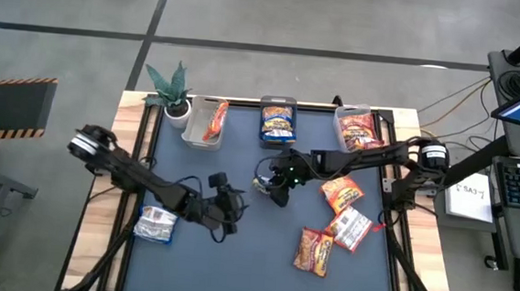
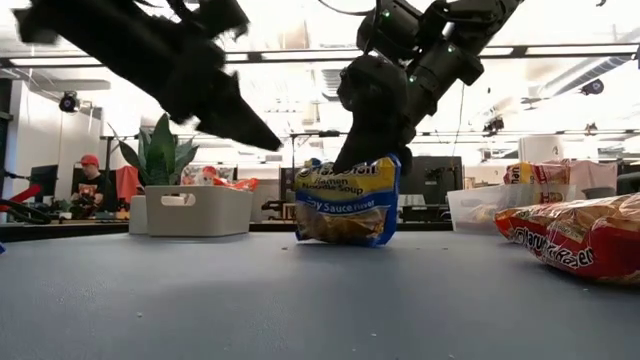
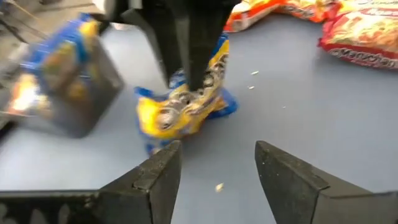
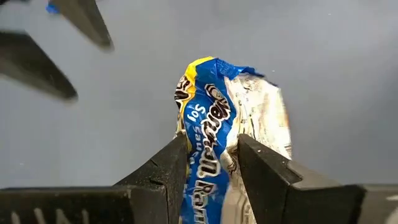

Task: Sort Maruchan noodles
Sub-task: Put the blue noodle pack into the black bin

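High view shows the sort partly done: three bins (image 1: 204, 134) along the far edge each have noodles in them, but three red packets (image 1: 341, 193) lie loose on the bench (image 1: 233, 263) and a silvery one (image 1: 155, 223) sits at the left edge. The right gripper (image 1: 273, 190) has its jaws pinched on a blue packet (image 2: 348, 202) at mid-bench, while the left gripper (image 3: 216, 163) sits just beside it, jaws wide and empty.

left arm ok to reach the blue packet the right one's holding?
Probably yes. The left gripper has open jaws facing the blue noodle packet, with bare mat between them. But the right gripper is clamped on the packet's top, so only its lower part is free to grab.
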Controlling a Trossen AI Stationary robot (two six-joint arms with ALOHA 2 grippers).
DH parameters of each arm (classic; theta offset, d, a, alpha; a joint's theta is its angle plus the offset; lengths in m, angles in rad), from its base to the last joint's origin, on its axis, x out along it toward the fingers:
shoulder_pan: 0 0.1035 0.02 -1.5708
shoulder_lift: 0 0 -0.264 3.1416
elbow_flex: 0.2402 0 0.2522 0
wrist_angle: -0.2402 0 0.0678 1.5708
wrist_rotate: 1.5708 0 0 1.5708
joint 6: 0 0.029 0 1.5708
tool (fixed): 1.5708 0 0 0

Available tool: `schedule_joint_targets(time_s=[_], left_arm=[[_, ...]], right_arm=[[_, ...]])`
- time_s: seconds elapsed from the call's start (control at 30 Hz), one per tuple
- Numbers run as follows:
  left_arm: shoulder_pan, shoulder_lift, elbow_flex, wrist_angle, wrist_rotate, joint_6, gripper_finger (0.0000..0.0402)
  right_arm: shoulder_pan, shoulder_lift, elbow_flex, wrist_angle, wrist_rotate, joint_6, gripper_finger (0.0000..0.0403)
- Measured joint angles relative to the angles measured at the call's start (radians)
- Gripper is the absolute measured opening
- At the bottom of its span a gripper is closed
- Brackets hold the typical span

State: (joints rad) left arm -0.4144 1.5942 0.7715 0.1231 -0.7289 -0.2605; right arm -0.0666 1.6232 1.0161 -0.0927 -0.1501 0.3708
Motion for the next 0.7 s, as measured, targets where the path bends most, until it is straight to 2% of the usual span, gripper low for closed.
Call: schedule_joint_targets(time_s=[0.2, 0.47, 0.6, 0.7], left_arm=[[-0.053, -0.120, -0.004, -0.166, -0.092, -0.018, 0.0188], [-0.075, -0.250, -0.008, -0.236, -0.102, -0.008, 0.0188], [-0.074, -0.263, -0.010, -0.229, -0.095, -0.022, 0.0185], [-0.074, -0.227, -0.016, -0.201, -0.093, -0.040, 0.0178]], right_arm=[[-0.010, -0.050, 0.000, -0.008, -0.006, -0.040, 0.0128], [-0.010, -0.112, 0.001, -0.011, -0.008, -0.059, 0.0128], [-0.009, -0.127, 0.001, -0.079, -0.010, -0.023, 0.0128], [-0.008, -0.130, -0.002, -0.139, -0.011, 0.033, 0.0128]])
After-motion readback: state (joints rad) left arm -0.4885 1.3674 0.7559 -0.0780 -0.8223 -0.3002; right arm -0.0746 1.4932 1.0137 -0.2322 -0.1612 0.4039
